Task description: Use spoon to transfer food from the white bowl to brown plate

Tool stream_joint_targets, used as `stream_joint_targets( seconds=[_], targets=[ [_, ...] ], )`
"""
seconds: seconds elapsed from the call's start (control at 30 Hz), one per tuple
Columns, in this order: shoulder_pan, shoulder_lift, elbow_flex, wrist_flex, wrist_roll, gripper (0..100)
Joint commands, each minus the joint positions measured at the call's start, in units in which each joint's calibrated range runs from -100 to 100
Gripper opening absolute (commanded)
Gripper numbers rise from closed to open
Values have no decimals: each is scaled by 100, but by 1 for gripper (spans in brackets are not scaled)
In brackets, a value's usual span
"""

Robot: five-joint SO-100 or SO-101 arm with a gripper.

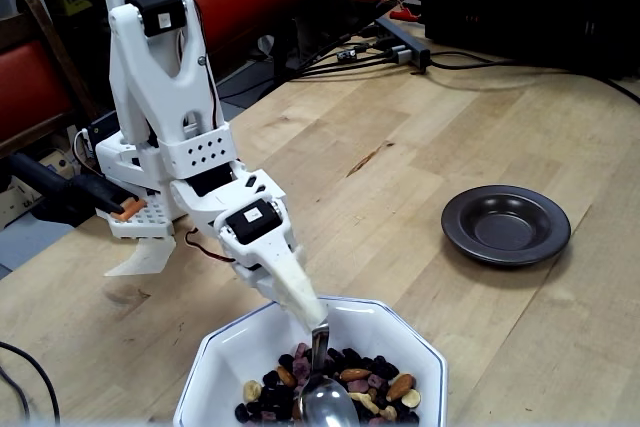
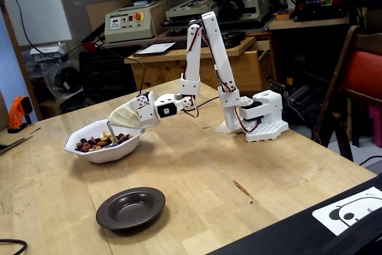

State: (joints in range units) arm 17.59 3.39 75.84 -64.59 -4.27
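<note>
The wooden bench (image 1: 420, 177) carries everything, with the white arm (image 1: 165, 77) bolted at its far left in a fixed view and folded down toward the near edge. The white octagonal bowl (image 1: 425, 362) sits nearest the camera there, holding the trail mix (image 1: 370, 382); it looks loose and light, likely to roll off a tilted spoon. The dark brown plate (image 1: 505, 224) lies empty, well apart to the right. The gripper (image 1: 295, 292) is hidden in a white sheath, so I cannot tell how its jaws stand, though the metal spoon (image 1: 325, 397) projects rigidly from it, its bowl down among the nuts. The spoon is stiff and slick; hold belongs at the sheathed handle end.
</note>
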Motion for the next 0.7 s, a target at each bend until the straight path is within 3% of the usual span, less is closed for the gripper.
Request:
stream_joint_targets(
  seconds=[0.0,0.67],
  targets=[
    [-41,25,-89,-363,-10,5],
    [-33,33,-1221,-505,-10,5]
  ],
)
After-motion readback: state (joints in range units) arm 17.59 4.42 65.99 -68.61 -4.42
